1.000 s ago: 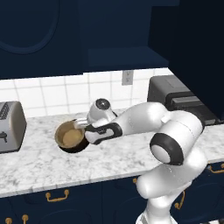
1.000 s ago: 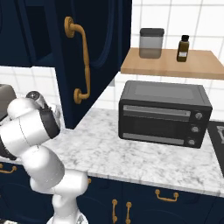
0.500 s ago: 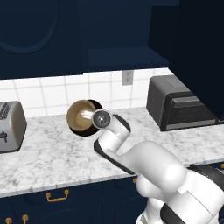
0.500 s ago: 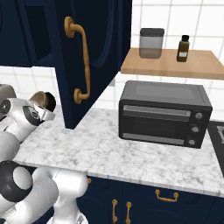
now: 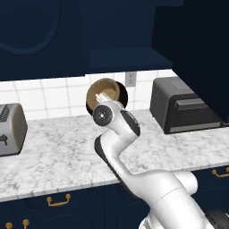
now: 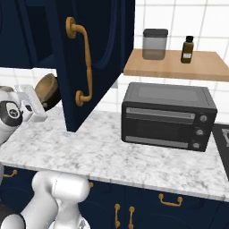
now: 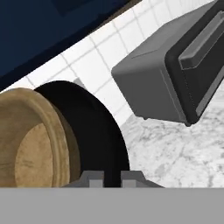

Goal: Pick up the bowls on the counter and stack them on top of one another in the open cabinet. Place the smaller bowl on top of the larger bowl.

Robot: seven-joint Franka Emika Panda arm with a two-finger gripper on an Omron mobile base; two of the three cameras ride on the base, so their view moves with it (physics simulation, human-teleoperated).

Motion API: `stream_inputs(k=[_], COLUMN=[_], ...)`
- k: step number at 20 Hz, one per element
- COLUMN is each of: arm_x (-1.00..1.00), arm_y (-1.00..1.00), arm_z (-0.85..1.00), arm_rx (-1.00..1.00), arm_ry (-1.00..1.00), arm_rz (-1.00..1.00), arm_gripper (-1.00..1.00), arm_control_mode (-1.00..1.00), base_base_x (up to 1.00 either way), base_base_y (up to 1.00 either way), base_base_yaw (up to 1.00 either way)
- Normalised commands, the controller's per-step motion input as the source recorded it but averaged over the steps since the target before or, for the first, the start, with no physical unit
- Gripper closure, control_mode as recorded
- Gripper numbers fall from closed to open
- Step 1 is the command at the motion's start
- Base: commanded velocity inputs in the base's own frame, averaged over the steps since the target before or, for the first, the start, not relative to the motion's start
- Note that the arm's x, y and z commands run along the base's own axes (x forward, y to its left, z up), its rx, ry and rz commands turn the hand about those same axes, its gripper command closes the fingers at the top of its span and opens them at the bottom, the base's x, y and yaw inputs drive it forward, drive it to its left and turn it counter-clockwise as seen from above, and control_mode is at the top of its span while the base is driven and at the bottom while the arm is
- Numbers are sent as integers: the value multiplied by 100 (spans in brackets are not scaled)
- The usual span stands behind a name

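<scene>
— Black rim right at the pincer: is that where it grips?

— Yes. In the hand view the gripper (image 7: 112, 178) has its two tips set either side of the black bowl's (image 7: 98, 135) edge, so I judge it clamped on that rim, though the tips barely show.

— And the tan bowl (image 7: 33, 144)?

— Nested inside the black one, its brown hollow facing out sideways. Both are tipped on edge and carried well above the counter (image 5: 58, 152).

— Anything else in them?

— Nothing visible.

— Where must they go?

— Up and back. From the left base view the pair (image 5: 105, 96) hangs in front of the tiled wall, just below the cabinet's navy floor panel (image 5: 125, 58). The opening lies above the gripper, so the move calls for a lift, then levelling the bowls before sliding in.

— Risks?

— The open door (image 6: 91, 58) hangs just beside the bowls in the right base view. The toaster oven (image 6: 167, 116) stands well apart, farther right.
</scene>
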Motion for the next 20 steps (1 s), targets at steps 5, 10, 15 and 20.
stream_inputs(k=[5, 10, 15, 20], arm_x=[-56, -16, 50, 94], arm_y=[-49, -49, -51, -28], arm_z=[100, 100, 100, 82], arm_rx=[30, 30, 35, 25], arm_ry=[-25, -20, -1, 4], arm_rz=[-21, -16, -17, -11], arm_gripper=[100, 100, 100, 100], arm_control_mode=[-100, -100, -100, -100], base_base_x=[0, 0, 0, 0], base_base_y=[0, 0, 0, 0], base_base_yaw=[0, 0, 0, 0])
